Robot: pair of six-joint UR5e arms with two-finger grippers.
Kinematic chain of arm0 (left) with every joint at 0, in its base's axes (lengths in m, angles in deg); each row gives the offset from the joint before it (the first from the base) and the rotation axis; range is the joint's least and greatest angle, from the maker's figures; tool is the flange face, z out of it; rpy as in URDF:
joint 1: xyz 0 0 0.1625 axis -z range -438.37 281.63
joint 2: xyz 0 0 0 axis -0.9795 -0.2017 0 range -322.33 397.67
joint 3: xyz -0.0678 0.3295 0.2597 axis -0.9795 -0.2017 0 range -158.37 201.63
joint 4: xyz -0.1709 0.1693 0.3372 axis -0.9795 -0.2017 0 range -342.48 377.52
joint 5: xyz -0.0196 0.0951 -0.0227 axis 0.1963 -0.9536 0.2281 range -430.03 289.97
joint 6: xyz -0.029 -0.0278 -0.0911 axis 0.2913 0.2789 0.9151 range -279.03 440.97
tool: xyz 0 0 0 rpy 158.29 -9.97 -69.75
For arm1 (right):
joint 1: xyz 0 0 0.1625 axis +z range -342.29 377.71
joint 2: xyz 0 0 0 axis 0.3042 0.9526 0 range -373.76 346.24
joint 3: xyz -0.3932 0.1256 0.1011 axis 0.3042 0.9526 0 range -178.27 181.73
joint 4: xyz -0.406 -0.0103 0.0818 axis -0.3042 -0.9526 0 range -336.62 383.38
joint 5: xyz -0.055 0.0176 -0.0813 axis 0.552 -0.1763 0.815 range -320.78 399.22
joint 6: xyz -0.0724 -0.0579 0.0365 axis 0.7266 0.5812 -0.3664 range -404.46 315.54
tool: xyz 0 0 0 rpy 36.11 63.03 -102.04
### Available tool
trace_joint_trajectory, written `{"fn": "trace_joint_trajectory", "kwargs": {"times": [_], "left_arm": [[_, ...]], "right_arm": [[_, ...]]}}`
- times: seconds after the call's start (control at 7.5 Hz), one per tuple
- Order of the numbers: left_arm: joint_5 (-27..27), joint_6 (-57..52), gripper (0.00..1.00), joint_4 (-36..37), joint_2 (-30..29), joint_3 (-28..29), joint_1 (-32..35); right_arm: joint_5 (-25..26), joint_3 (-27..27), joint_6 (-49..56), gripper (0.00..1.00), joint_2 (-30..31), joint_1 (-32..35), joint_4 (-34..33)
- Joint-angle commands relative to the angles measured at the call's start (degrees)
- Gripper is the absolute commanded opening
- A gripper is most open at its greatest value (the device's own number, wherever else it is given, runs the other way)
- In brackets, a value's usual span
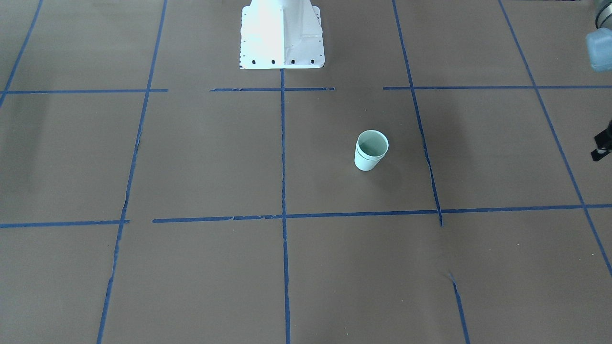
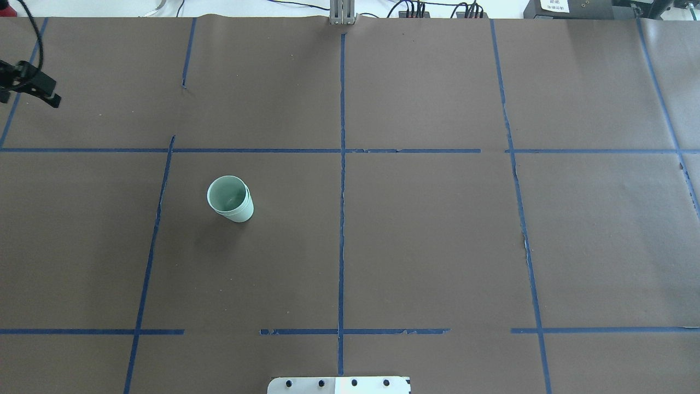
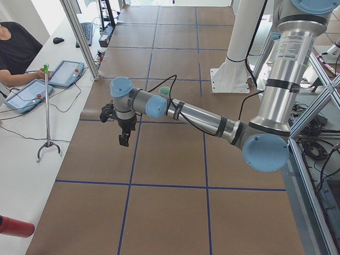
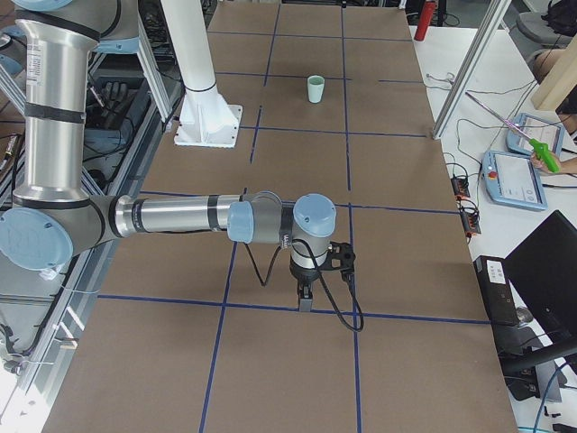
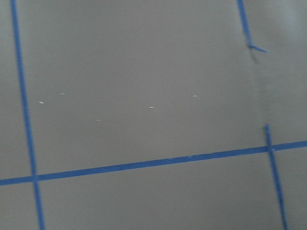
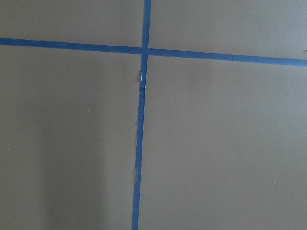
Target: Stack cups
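Observation:
The two pale mint-green cups (image 1: 370, 152) stand upright as one nested stack on the brown table, the inner cup's rim just above the outer's. The stack shows in the overhead view (image 2: 231, 199) left of centre and far off in the exterior right view (image 4: 315, 88). My left gripper (image 2: 50, 98) is at the table's far left edge, well away from the cups and holding nothing; I cannot tell if it is open. It also shows in the exterior left view (image 3: 124, 139). My right gripper (image 4: 305, 303) shows only in the exterior right view, far from the cups, state unclear.
The white robot base (image 1: 282, 36) stands at the table's near-robot edge. Blue tape lines (image 2: 342, 164) divide the brown table cover into squares. Both wrist views show only bare cover and tape. An operator with tablets (image 3: 32, 87) sits beyond the far edge.

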Motion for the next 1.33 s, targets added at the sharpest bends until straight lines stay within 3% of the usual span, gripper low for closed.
{"fn": "trace_joint_trajectory", "kwargs": {"times": [0.0,0.4,1.2], "left_arm": [[0.2,-12.5,1.00,0.5,5.1,4.2,7.5],[1.9,-12.9,1.00,0.8,8.7,5.7,7.6],[3.5,-12.3,1.00,2.2,8.4,5.7,7.5]], "right_arm": [[0.0,0.0,0.0,1.00,0.0,0.0,0.0],[0.0,0.0,0.0,1.00,0.0,0.0,0.1],[0.0,-0.1,0.0,1.00,0.0,0.0,0.0]]}}
